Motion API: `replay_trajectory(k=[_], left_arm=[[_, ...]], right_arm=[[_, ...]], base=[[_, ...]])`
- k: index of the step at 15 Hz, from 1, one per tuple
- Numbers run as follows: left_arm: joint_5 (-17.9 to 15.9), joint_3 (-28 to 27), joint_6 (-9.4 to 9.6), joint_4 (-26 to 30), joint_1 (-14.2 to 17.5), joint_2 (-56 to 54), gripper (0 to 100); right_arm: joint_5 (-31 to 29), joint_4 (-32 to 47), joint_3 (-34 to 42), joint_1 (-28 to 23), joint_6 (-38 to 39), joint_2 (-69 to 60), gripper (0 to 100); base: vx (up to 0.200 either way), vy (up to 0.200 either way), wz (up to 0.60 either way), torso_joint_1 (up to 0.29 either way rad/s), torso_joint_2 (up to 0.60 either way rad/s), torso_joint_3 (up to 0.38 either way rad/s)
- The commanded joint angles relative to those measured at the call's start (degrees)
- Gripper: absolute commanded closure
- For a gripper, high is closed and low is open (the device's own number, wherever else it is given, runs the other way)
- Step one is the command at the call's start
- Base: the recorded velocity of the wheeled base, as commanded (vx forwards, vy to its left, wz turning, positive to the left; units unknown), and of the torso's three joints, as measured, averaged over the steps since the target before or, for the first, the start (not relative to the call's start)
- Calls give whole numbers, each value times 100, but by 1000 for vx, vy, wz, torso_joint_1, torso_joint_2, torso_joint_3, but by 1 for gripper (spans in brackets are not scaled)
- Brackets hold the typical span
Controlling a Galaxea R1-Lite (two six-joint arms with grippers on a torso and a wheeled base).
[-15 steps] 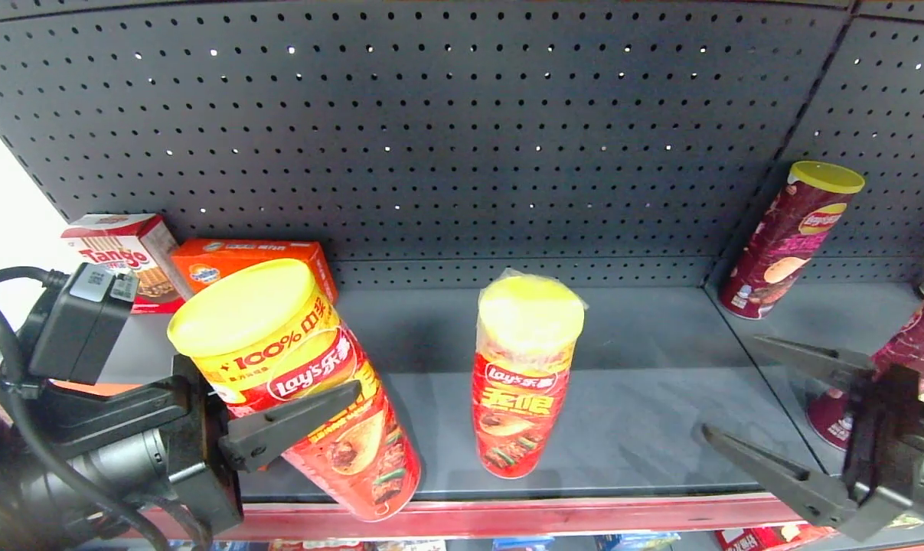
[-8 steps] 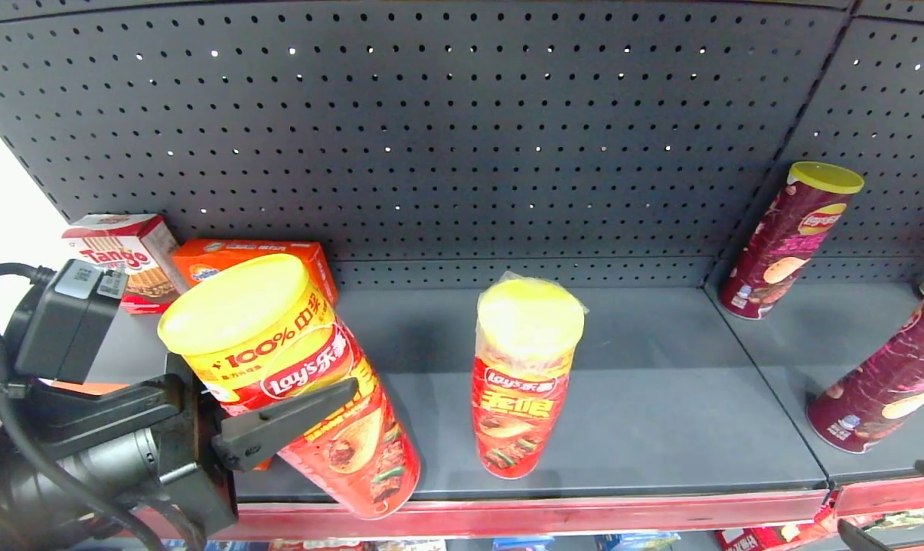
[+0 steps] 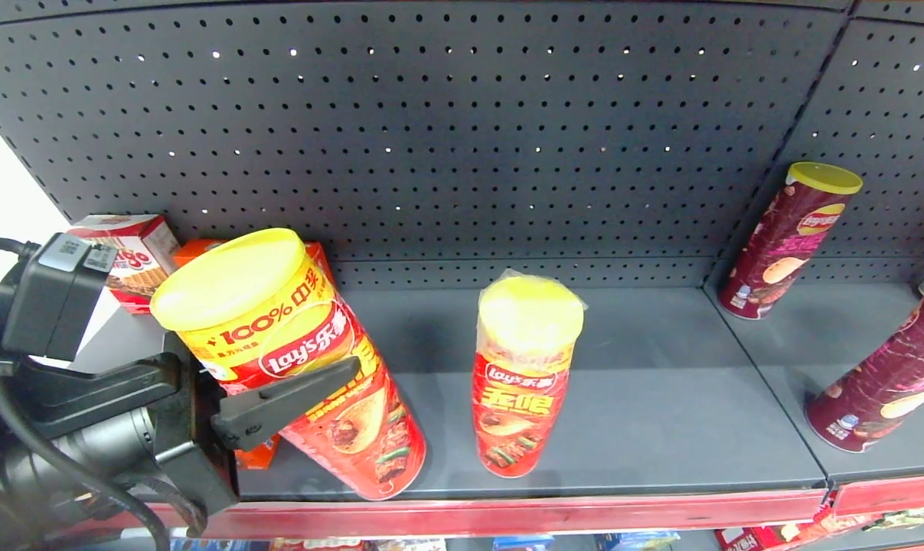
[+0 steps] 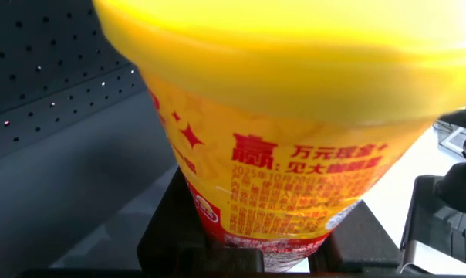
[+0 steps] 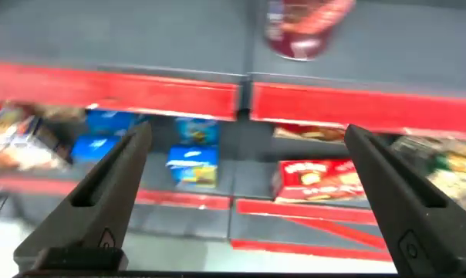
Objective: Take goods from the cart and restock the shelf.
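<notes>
My left gripper [image 3: 282,390] is shut on a red chip can with a yellow lid [image 3: 293,352], at the left front of the grey shelf [image 3: 661,398]. The can is tilted, its lid leaning toward me and its base over the shelf near the red front edge [image 3: 507,514]. In the left wrist view the same can [image 4: 295,154] looms close. A second red can [image 3: 527,375], wrapped in plastic at the lid, stands upright mid-shelf. My right gripper [image 5: 248,201] is open and holds nothing, in front of the lower shelves.
A wafer box [image 3: 128,260] and an orange box [image 3: 316,256] sit at the back left, behind the held can. Two purple cans [image 3: 791,237] [image 3: 883,383] stand on the right section. Packaged goods [image 5: 190,154] fill the lower shelves. Room is free between the red cans and right of the middle one.
The left gripper has carried the red can slightly up. The right gripper has dropped down and out of the head view.
</notes>
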Motion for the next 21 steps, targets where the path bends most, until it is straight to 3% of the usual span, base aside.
replay_trajectory(k=[1, 2, 4, 8, 12, 17, 20, 21], left_arm=[[2, -11, 0, -5, -3, 28, 100], [2, -11, 0, -5, -12, 28, 100], [-7, 16, 0, 4, -12, 36, 100], [19, 68, 35, 13, -223, 28, 100], [19, -204, 35, 13, -188, 274, 100], [-7, -1109, 44, 110, -74, 880, 100], [-244, -1909, 44, 839, 243, 1214, 100], [-288, -2595, 88, 1533, 278, 1355, 100]], right_arm=[[-57, 144, -26, -979, 33, -20, 0], [172, 153, -35, -1322, 68, -99, 0], [603, 118, 123, -1428, 86, -416, 0], [611, 118, 123, -1410, 77, -433, 0], [611, 118, 123, -1410, 77, -433, 0], [611, 118, 123, -1410, 77, -433, 0], [611, 118, 123, -1410, 77, -433, 0], [611, 118, 123, -1410, 77, -433, 0]], base=[[0, 0, 0, 0, 0, 0], [0, 0, 0, 0, 0, 0], [0, 0, 0, 0, 0, 0], [0, 0, 0, 0, 0, 0], [0, 0, 0, 0, 0, 0], [0, 0, 0, 0, 0, 0], [0, 0, 0, 0, 0, 0], [0, 0, 0, 0, 0, 0]])
